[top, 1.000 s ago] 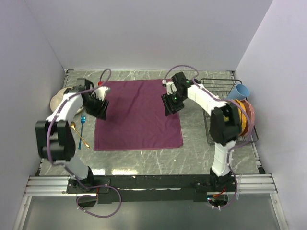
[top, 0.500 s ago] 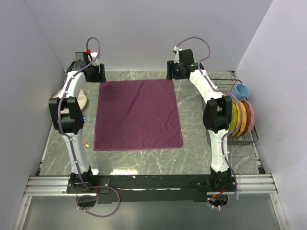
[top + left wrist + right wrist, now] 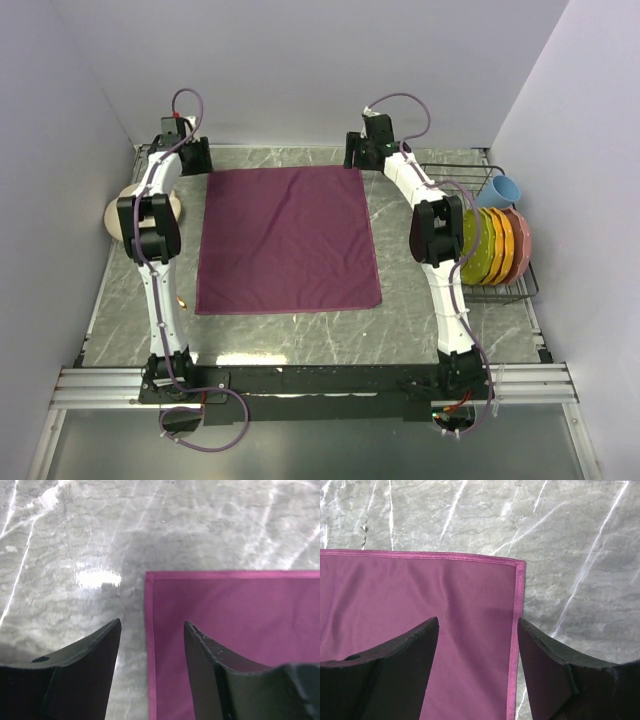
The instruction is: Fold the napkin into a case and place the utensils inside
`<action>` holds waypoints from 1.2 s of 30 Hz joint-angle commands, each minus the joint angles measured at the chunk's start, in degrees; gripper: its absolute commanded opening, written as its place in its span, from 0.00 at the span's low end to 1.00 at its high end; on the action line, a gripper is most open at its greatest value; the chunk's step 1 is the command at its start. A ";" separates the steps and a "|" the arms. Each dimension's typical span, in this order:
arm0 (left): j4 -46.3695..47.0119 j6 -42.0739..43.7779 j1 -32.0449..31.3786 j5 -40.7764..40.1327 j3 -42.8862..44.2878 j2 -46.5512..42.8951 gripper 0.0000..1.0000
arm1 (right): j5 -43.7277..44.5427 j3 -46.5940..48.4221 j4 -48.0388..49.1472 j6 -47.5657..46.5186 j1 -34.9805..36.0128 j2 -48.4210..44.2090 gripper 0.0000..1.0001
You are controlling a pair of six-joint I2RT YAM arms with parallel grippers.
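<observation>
Item: soft maroon-purple square cloth napkin (image 3: 288, 240), flat and unfolded on the grey marble surface (image 3: 400, 330). I judge folding not begun. My left gripper (image 3: 152, 624) and right gripper (image 3: 478, 621) are over its far corners, jaws apart, empty.

Grey marble table (image 3: 300, 335): maroon napkin (image 3: 288, 240) spread flat (centre); cream plate (image 3: 117, 213) left; dish rack (image 3: 500, 290) right.
</observation>
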 commanded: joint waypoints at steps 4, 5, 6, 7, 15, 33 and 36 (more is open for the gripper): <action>1.22 -1.58 0.41 0.76 8.53 6.17 0.50 | -0.45 -1.42 1.12 1.44 -1.20 -3.13 0.75; 1.22 -1.58 0.41 0.93 9.05 6.61 0.50 | -0.80 -1.59 1.03 1.62 -1.47 -3.31 0.75; 1.30 -1.49 0.33 1.02 9.67 7.48 0.49 | -0.98 -2.20 0.94 1.88 -1.64 -3.57 0.75; 1.39 -1.14 0.41 0.85 9.76 7.84 0.49 | -1.41 -2.30 0.68 2.49 -2.08 -4.01 0.75; 0.42 0.88 0.06 0.14 12.05 11.62 0.48 | -3.17 -3.70 0.06 3.20 -3.23 -5.86 0.76; -1.77 9.14 -3.72 2.69 13.19 14.08 0.28 | -5.11 -3.97 -0.90 2.23 -4.63 -7.09 0.78; -2.47 9.41 -3.72 3.30 13.72 14.61 0.15 | -5.28 -4.41 -0.90 2.14 -4.72 -7.44 0.78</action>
